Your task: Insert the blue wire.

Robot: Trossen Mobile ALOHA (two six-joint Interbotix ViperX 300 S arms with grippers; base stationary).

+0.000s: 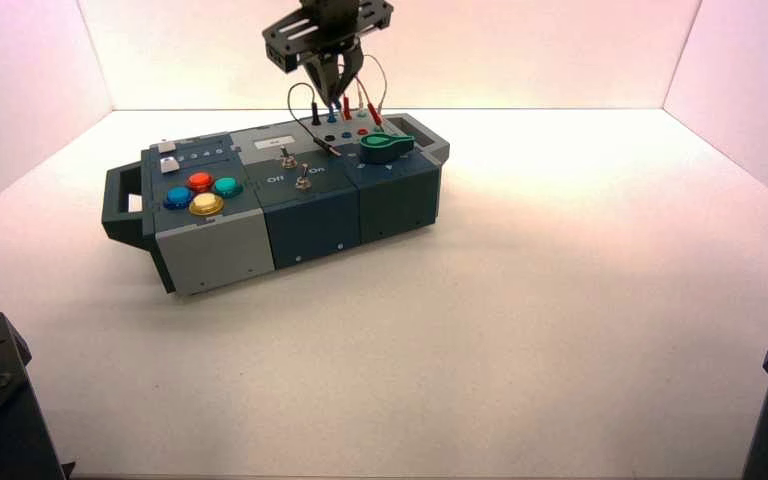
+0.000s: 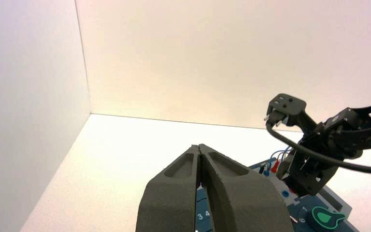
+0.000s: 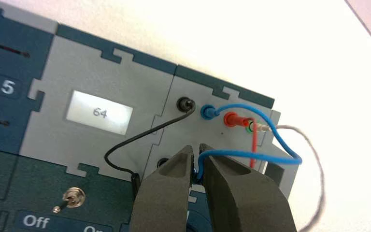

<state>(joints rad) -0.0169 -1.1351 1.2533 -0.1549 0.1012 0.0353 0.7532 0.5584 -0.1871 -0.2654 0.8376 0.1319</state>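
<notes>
Blue wire (image 3: 241,153) in its grip, the right gripper (image 3: 197,157) works over the grey wire panel (image 3: 147,104) at the far side of the box, its jaws clamped on the wire's near end. The held plug is mostly hidden between the fingers; its long axis runs roughly along them, the end pointing down at the panel, its tip out of sight. From the jaws the wire swings out to the right, bends sharply and doubles back to a blue plug (image 3: 207,112) seated in the row beyond the jaws.

A black wire (image 3: 135,137) loops to the jaws' left. Just beyond them stands a red plug (image 3: 234,119), with the white wire (image 3: 321,179) arching farther right. The green knob (image 1: 385,147) lies on the robot's side of the jaws; four coloured buttons (image 1: 199,181) sit well off to the left.

Left of the jaws, a display (image 3: 99,112) reads "64". Farther left are the numerals "4" and "5"; "Off" is printed beside a toggle switch (image 3: 73,197), with "On" partly covered.

The left gripper (image 2: 199,152) is parked well left of the working jaws, on the robot's side, its own fingers together.
</notes>
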